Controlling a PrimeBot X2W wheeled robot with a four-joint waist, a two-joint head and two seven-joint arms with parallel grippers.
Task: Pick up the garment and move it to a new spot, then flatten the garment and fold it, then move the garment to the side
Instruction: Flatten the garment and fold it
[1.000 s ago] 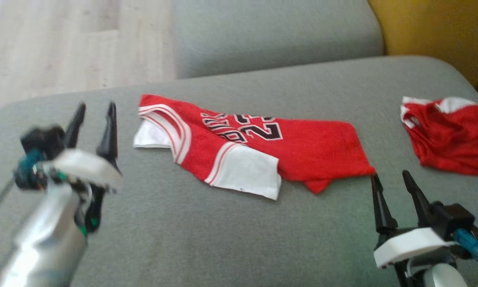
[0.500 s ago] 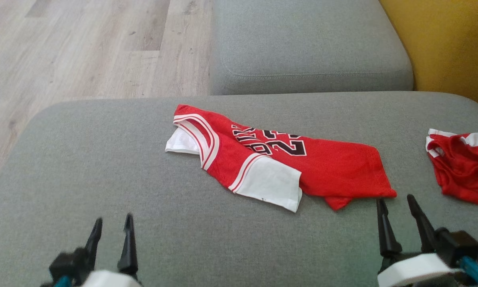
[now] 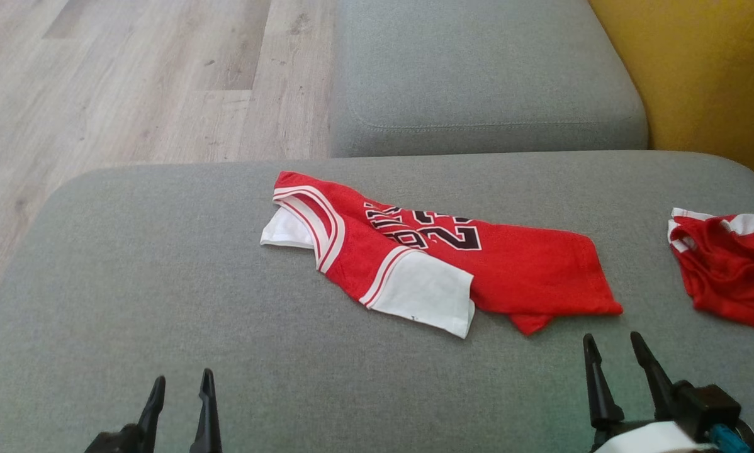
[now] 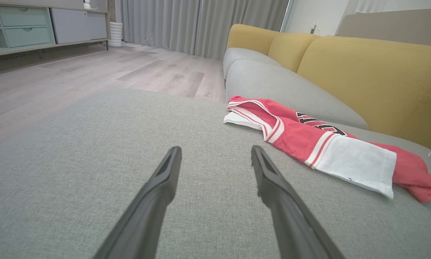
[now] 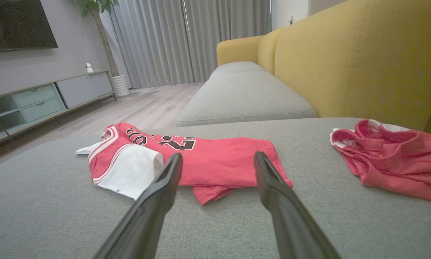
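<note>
A red shirt (image 3: 440,264) with white trim and black lettering lies loosely folded in the middle of a grey sofa seat (image 3: 163,283). Our left gripper (image 3: 183,376) sits low at the near left, fingers spread and empty, well apart from the shirt. Our right gripper (image 3: 611,336) is near the shirt's lower right corner, also spread and empty, not touching the cloth. A second red garment (image 3: 726,270) lies crumpled at the far right (not ours to handle, we judge).

We judge the shirt light, thin and floppy. It will sag and fall open when lifted, and may slip from a shallow pinch. The doubled hem corner at the right and the banded neck edge at the left look like the firmest holds.

Since a second ago the head camera has shifted. Even so, the left arm, then raised beside the collar, is now low, and the right fingertips, then at the hem corner, stand clear. The shirt's shape looks unchanged.
</note>
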